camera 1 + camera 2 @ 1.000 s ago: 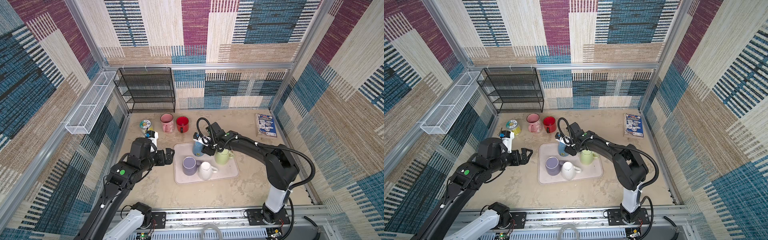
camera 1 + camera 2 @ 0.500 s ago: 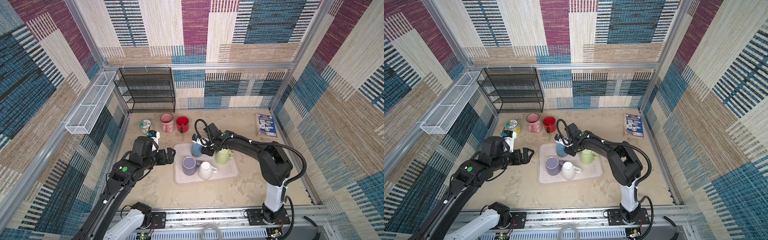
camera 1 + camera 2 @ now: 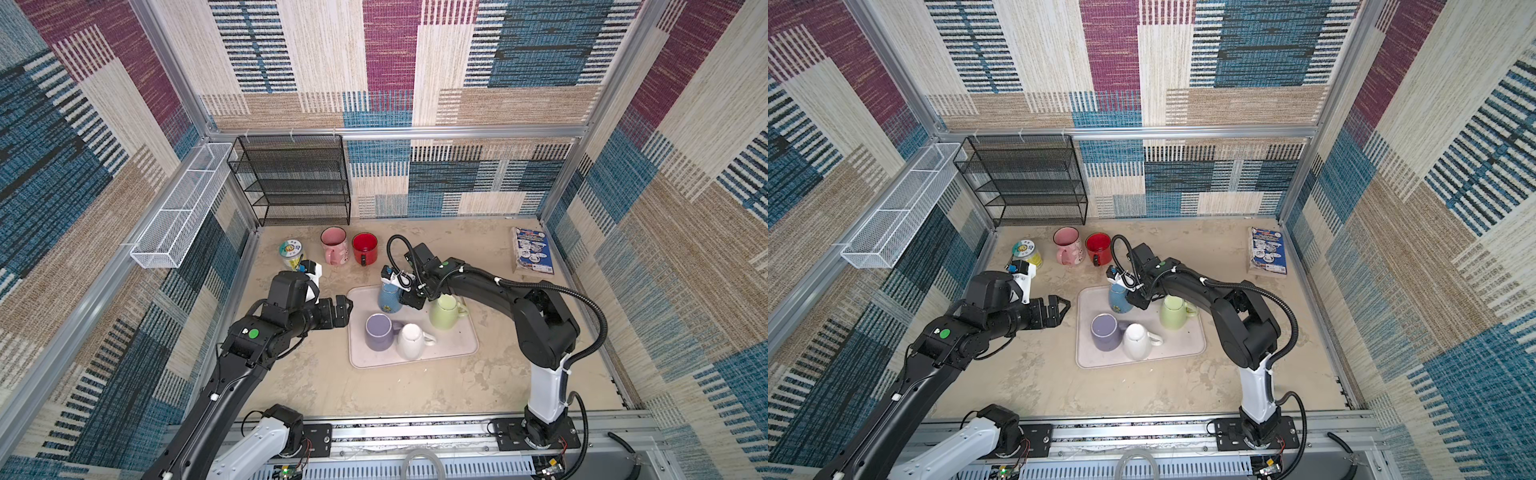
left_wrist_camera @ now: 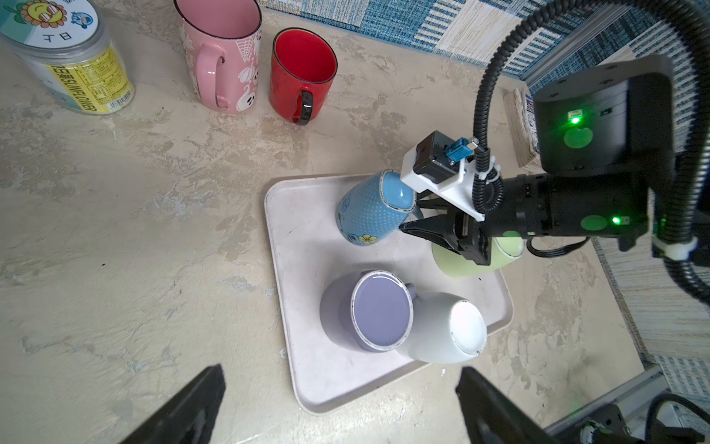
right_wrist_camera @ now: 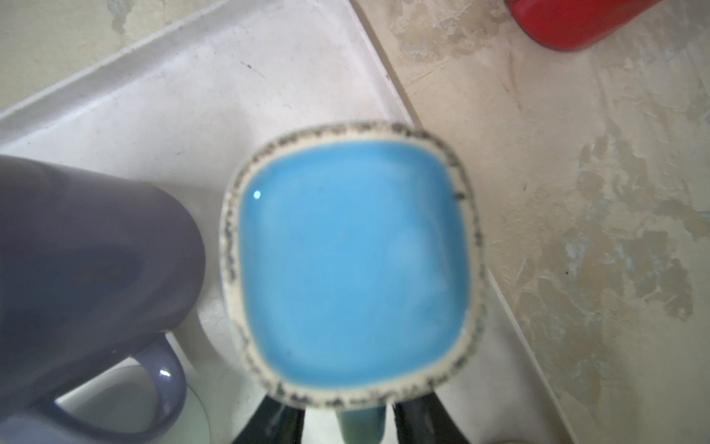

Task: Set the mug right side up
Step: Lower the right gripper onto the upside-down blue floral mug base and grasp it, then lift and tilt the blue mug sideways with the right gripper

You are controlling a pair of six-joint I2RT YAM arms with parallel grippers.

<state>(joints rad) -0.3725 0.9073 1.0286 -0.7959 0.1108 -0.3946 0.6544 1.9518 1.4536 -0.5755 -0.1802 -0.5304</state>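
A blue mug (image 3: 390, 297) (image 3: 1119, 297) stands upside down at the back left of the pale tray (image 3: 453, 345), its glazed base (image 5: 353, 261) facing up. My right gripper (image 3: 409, 297) (image 3: 1136, 299) (image 5: 347, 419) is level with the mug's side. Its two dark fingers straddle the mug's handle (image 5: 361, 426), with a narrow gap showing on each side. In the left wrist view the mug (image 4: 370, 211) sits just in front of that gripper (image 4: 415, 221). My left gripper (image 3: 347, 311) (image 3: 1061, 309) (image 4: 340, 371) hovers wide open and empty at the tray's left edge.
A purple mug (image 3: 378, 330) and a white mug (image 3: 411, 340) sit base up on the tray, touching; a green mug (image 3: 444, 311) stands base up too. Behind are a pink mug (image 3: 333, 245), a red mug (image 3: 364, 248) and a jar (image 3: 292, 254). A black rack (image 3: 293, 178) stands at the back, with a packet (image 3: 532, 249) far right.
The right gripper's jaws have narrowed around the blue mug's handle and the gripper has edged closer to the mug. The left arm has barely shifted.
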